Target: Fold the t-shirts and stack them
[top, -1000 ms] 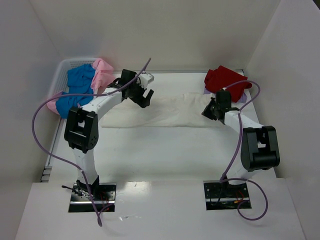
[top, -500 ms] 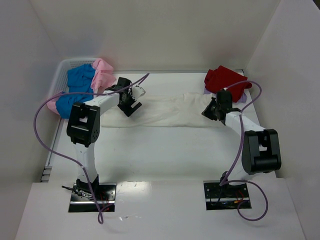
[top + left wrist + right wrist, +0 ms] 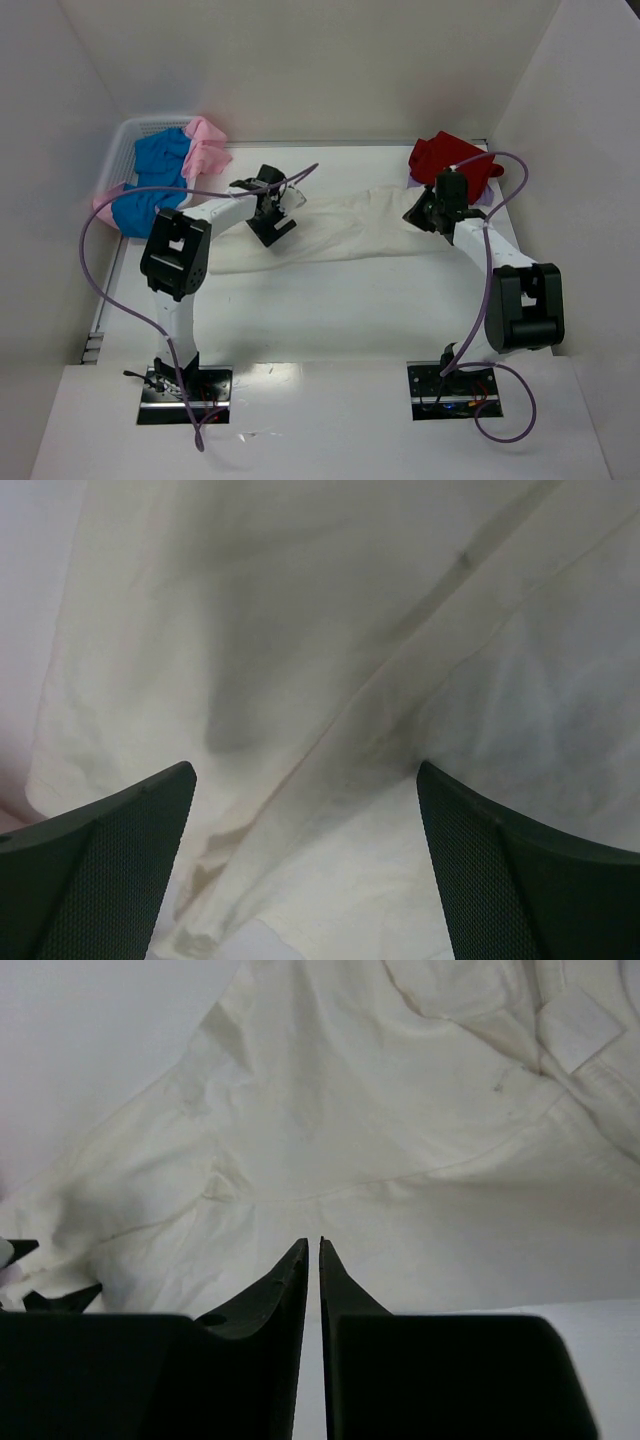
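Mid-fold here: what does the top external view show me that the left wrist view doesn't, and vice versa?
Only top external: the red t-shirt, the blue t-shirt and pink t-shirt in the basket, and the right gripper at the cream-white t-shirt's right end. Only left wrist: faint brownish marks along the folds, seen close up between the left gripper's spread fingers. Both: that cream-white shirt under the left gripper.

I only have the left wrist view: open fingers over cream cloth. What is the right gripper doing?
Observer: The right gripper is closed to a sliver at the right end of the cream-white t-shirt, held above it with nothing between its fingers.
Operator: Any other shirts out?
Observer: A red t-shirt lies bunched just beyond that gripper.
Operator: And the rest?
Observer: A blue t-shirt and a pink t-shirt are heaped in the basket at far left.
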